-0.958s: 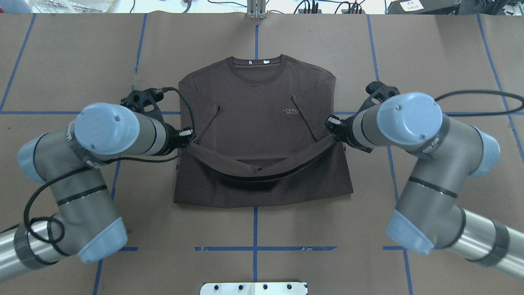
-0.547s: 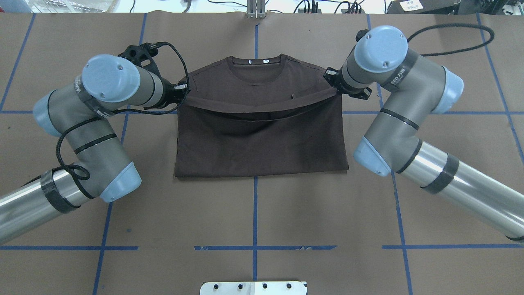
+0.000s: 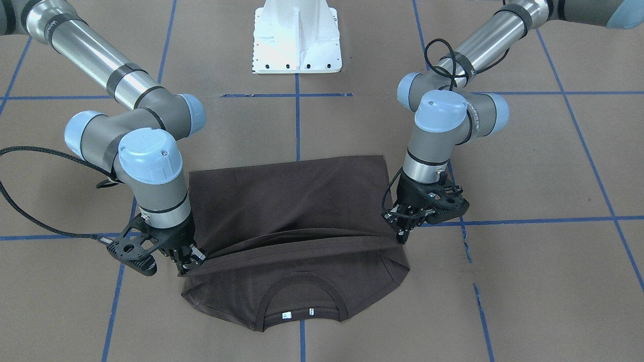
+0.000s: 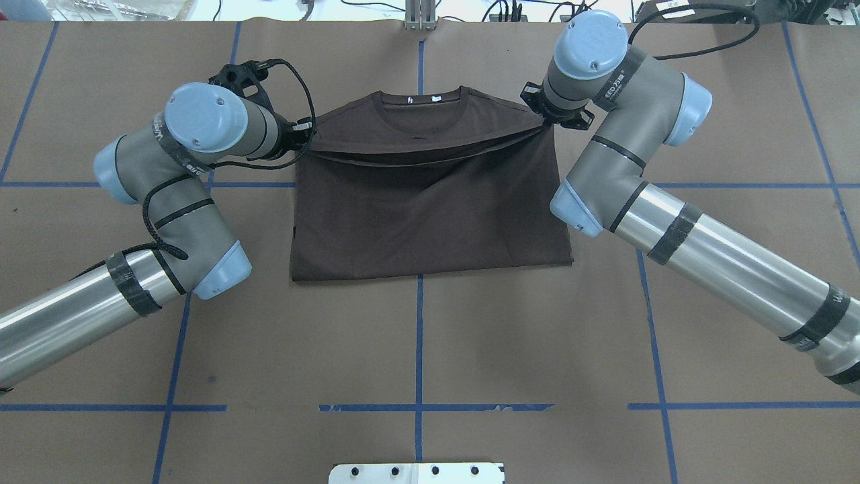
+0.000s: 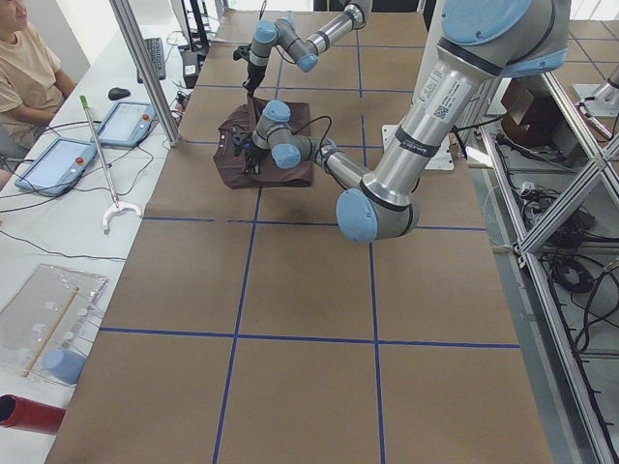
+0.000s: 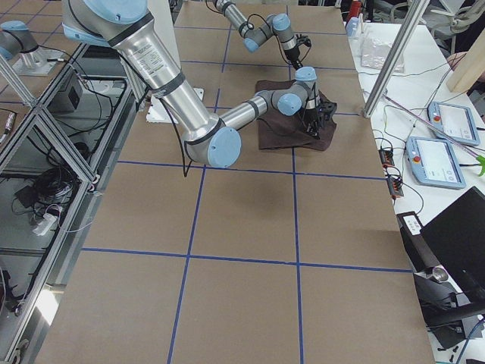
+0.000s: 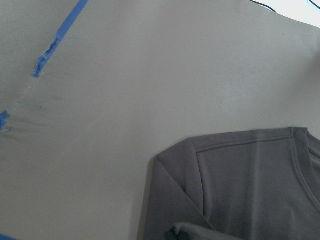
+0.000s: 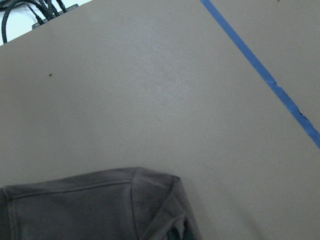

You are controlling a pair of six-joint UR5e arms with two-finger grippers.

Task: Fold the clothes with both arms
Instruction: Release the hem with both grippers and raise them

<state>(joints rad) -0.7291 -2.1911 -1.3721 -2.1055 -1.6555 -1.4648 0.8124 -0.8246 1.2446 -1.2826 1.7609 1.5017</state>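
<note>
The dark brown T-shirt (image 4: 430, 208) lies flat on the brown paper, collar (image 4: 421, 107) and white neck tags (image 4: 437, 100) at the far side. Its lower part is folded up over the chest, and the chest logo is hidden. My left gripper (image 4: 310, 133) is shut on the hem's left corner by the left shoulder. My right gripper (image 4: 545, 121) is shut on the hem's right corner by the right shoulder. The hem sags between them just short of the collar. In the front-facing view the left gripper (image 3: 402, 232) and right gripper (image 3: 188, 266) hold the raised hem over the shirt (image 3: 282, 201).
The white pedestal base (image 3: 297, 40) stands on the robot's side of the table. Blue tape lines (image 4: 418, 336) cross the paper. A metal post (image 4: 420, 17) stands at the far edge. A person (image 5: 24, 68) and tablets (image 5: 121, 121) are beyond the far side.
Both grippers have carried the hem away from the robot, from mid-chest up to the shoulders. The fold now covers the logo and the sleeves.
</note>
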